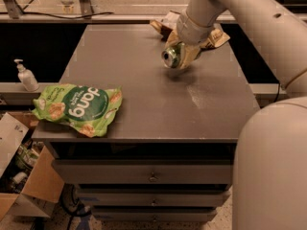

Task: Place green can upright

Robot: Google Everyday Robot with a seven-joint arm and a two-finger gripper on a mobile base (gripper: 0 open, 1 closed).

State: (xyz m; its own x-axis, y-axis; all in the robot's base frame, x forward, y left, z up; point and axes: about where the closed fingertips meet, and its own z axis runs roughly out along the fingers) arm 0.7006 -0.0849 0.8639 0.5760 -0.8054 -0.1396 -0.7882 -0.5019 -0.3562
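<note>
Grey cabinet w/ drawers below; bright-green snack bag lies flat at front-left corner of the top, printed side up, its edge reaching the left rim. Crumpled brown packet at far-right of top, partly hidden behind the gripper, which hangs just in front of it. Left of cabinet: white pump bottle upright on a ledge, & lower down an open cardboard box w/ clutter inside.

Dim, warm light — shadow under hand, table rear.
</note>
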